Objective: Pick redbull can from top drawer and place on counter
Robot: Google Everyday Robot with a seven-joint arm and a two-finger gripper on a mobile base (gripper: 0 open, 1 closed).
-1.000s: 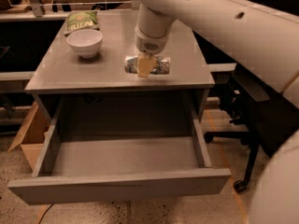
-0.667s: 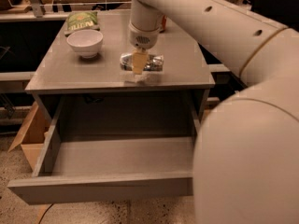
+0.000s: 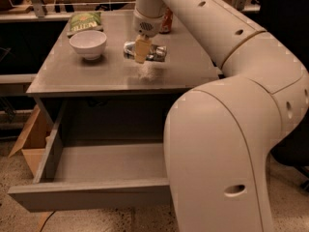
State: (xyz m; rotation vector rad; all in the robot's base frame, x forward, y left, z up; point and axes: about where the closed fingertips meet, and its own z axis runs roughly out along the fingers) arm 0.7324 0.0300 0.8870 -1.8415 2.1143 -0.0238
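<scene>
The redbull can (image 3: 157, 53), silver, crinkly and shiny, is on its side over the middle of the grey counter (image 3: 82, 76), a little way above the surface. My gripper (image 3: 140, 50) comes down from above and is opening around the can's middle, one yellowish finger in front of it. The top drawer (image 3: 87, 197) is pulled out below the counter, and its visible floor holds nothing. My arm hides the drawer's right part.
A white bowl (image 3: 88, 43) stands on the counter left of the can, with a green snack bag (image 3: 85, 21) behind it. An orange-red soda can (image 3: 167, 21) stands at the back, partly behind my arm. A cardboard box (image 3: 30, 140) sits on the floor at the left.
My gripper has moved left and farther back over the counter, carrying the redbull can with it. My arm now fills more of the right foreground.
</scene>
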